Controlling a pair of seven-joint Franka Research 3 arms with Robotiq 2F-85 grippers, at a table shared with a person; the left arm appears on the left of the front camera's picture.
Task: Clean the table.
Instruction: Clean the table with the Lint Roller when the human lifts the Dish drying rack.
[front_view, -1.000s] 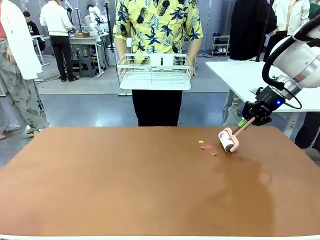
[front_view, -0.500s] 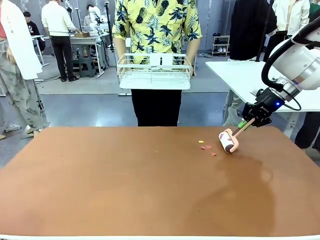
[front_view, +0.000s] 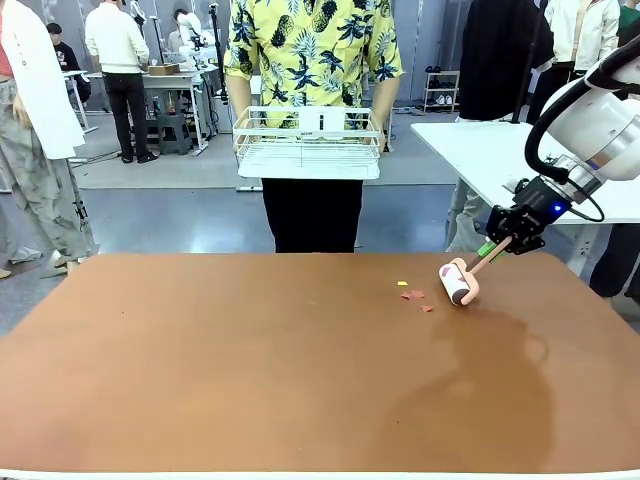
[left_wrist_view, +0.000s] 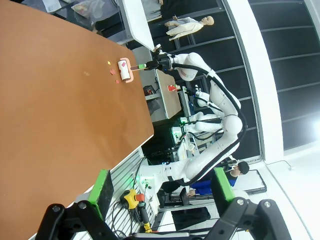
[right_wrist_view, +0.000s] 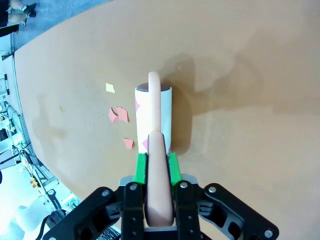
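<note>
- Our right gripper (right_wrist_view: 157, 167) is clamped on the pink handle of the lint roller (front_view: 458, 281).
- The table (front_view: 250, 370) lies below it, with the roller head down on its far right part, beside paper scraps (front_view: 414, 295).
- Our left gripper (left_wrist_view: 162, 192) has its jaws wide apart.

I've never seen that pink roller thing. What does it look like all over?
It is a lint roller: a white roll on a smooth pink handle, with pink bits stuck on. The right gripper is shut on the handle, holding it slanted. The roll seems to rest on the brown table, beside small pink and yellow paper scraps.
</note>
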